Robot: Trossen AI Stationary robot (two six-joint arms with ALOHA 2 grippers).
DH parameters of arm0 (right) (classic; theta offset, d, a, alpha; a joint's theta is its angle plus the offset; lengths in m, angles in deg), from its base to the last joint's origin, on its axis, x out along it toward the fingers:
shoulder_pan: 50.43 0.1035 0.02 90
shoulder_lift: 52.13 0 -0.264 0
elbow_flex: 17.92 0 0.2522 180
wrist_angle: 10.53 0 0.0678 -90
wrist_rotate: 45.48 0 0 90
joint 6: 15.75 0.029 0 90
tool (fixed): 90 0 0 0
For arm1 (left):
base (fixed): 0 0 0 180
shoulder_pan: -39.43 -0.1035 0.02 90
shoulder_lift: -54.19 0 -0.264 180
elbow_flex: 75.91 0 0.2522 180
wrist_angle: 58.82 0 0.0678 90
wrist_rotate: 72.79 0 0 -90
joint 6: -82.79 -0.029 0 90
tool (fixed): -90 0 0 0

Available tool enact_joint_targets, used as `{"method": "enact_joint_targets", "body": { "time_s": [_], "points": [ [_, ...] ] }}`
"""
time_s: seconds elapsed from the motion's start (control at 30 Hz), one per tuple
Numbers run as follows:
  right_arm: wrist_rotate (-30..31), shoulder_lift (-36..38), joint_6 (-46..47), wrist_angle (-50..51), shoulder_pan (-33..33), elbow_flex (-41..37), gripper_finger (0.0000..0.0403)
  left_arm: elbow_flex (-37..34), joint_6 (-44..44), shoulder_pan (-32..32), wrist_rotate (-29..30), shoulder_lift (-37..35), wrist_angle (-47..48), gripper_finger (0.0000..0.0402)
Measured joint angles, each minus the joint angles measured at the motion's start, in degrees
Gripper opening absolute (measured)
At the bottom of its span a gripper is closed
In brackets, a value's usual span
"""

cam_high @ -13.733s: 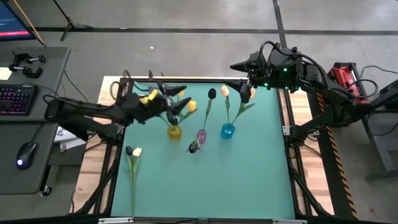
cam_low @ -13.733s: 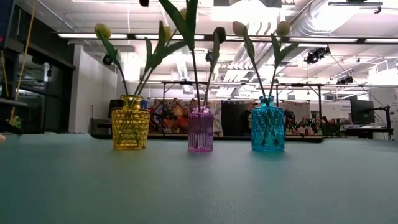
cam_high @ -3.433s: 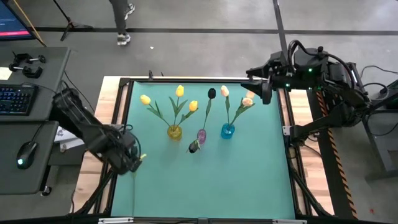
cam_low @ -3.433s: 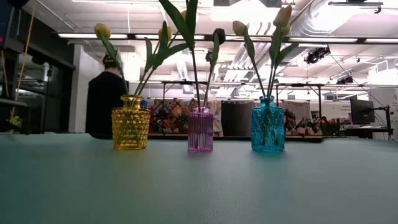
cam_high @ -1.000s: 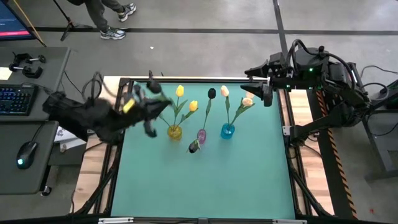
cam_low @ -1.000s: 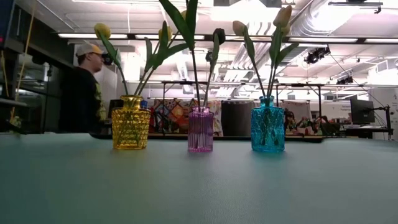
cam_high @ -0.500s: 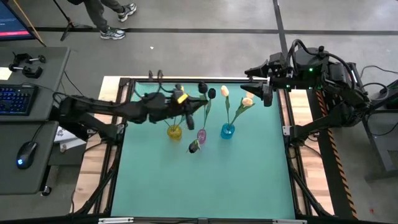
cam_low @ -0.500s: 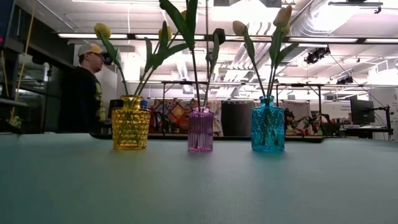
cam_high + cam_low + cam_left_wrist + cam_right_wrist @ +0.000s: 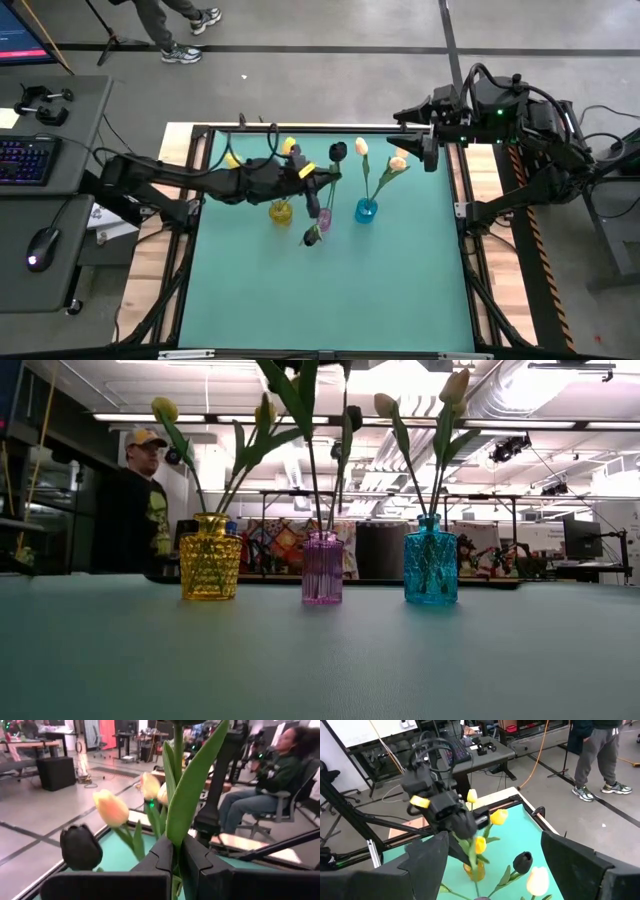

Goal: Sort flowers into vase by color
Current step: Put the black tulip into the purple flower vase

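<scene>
Because this dark-headed tulip [image 9: 186, 795] belongs in the purple vase [image 9: 324, 217], my left gripper [image 9: 318, 184] pinches its stem above it while my right gripper [image 9: 428, 150] waits spread wide.

We see yellow tulips [image 9: 164, 408] standing in the yellow vase [image 9: 210, 556] on the left and peach-pink tulips [image 9: 455, 385] in the blue vase [image 9: 431, 561] on the right. Between them, a dark tulip [image 9: 339, 151] stands in the pink vase [image 9: 322, 568], and another [image 9: 311, 236] leans out over its near side.
</scene>
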Motion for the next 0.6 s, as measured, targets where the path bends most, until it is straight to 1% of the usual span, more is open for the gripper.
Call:
{"method": "enact_joint_targets", "body": {
  "time_s": [0.17,0.33,0.47,0.6],
  "points": [
    [0.0,0.0,-0.73,0.02,-0.01,0.0,0.0307,0.07,-0.81,0.36,1.18,-1.96,2.27,0.0],
    [0.0,0.0,-0.62,0.02,-0.01,0.0,0.0307,0.04,1.43,0.55,1.57,-2.11,6.03,0.0],
    [0.0,0.0,-0.58,0.02,0.01,0.0,0.0307,-1.97,1.6,1.05,1.57,-2.13,2.05,0.0],
    [0.0,0.0,-0.56,0.02,0.0,0.0,0.0307,-3.42,2.07,1.02,2.8,-2.11,1.46,0.0]
  ]
}}
